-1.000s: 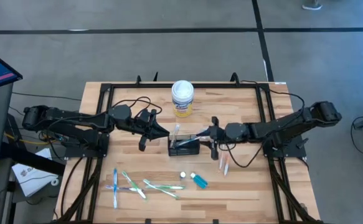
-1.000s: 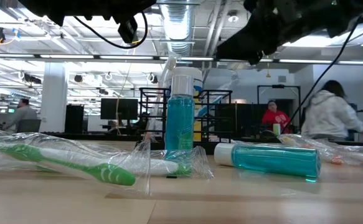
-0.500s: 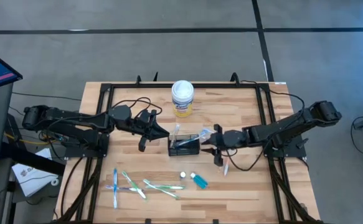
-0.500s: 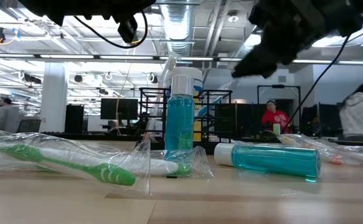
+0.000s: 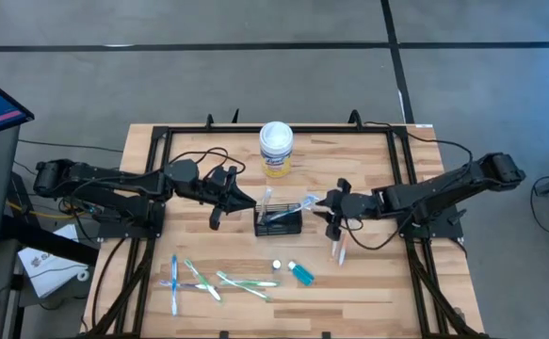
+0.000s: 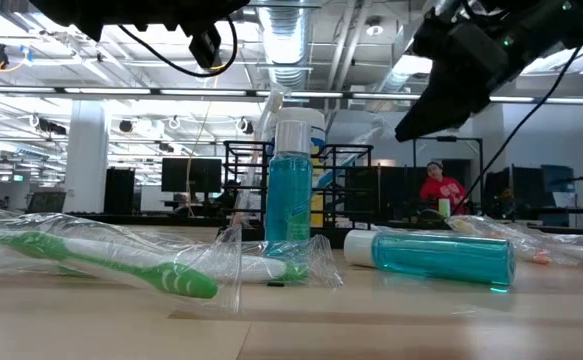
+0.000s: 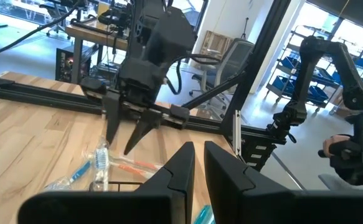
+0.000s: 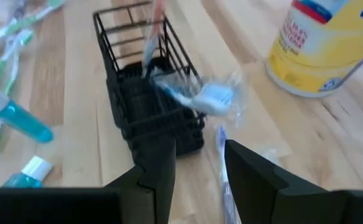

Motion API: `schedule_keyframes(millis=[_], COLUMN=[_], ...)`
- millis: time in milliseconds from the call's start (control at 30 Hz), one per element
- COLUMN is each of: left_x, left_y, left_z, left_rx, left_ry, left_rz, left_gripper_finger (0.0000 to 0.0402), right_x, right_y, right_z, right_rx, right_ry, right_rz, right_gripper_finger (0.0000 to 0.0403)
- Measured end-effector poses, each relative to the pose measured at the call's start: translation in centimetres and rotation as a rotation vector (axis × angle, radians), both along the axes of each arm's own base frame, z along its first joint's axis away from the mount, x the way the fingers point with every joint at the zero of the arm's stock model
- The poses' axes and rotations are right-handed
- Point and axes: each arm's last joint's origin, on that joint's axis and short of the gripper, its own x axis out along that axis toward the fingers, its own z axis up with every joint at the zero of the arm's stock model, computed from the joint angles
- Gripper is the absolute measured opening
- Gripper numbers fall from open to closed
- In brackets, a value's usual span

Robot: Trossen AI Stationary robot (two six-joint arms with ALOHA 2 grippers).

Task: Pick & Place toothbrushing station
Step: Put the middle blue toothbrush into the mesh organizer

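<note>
The black wire-mesh caddy (image 5: 279, 222) stands at the table's middle and also shows in the right wrist view (image 8: 149, 102). A blue toothbrush in clear wrap (image 8: 200, 94) lies in it, its head end leaning over the caddy's right rim (image 5: 299, 203). A second wrapped brush (image 5: 266, 199) leans on the left rim. My right gripper (image 5: 328, 207) is open and empty, just right of the caddy. My left gripper (image 5: 251, 200) is shut and empty, just left of the caddy, above the table.
A white-lidded yellow-labelled canister (image 5: 276, 149) stands behind the caddy. Wrapped orange brushes (image 5: 338, 247) lie under my right gripper. Two blue bottles (image 5: 298, 272) and several wrapped green and blue toothbrushes (image 5: 208, 280) lie toward the near edge.
My right gripper has drawn back from the caddy's right rim toward the table's right edge, turning about as it went. The wrapped blue toothbrush stays in the caddy, leaning over the right rim.
</note>
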Motion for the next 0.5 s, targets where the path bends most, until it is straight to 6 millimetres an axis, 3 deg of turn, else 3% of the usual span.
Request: schedule_keyframes(millis=[300, 500], left_x=[0.0, 0.0], left_y=[0.0, 0.0], left_z=[0.0, 0.0], left_rx=[0.0, 0.0], left_ry=[0.0, 0.0], left_rz=[0.0, -0.001], left_gripper_finger=[0.003, 0.003], right_x=[0.3, 0.5], right_y=[-2.0, -2.2], right_z=[-0.3, 0.3], right_rx=[-0.015, -0.012], right_ry=[0.024, -0.026], right_rz=[-0.071, -0.011], right_gripper_finger=[0.0153, 0.018])
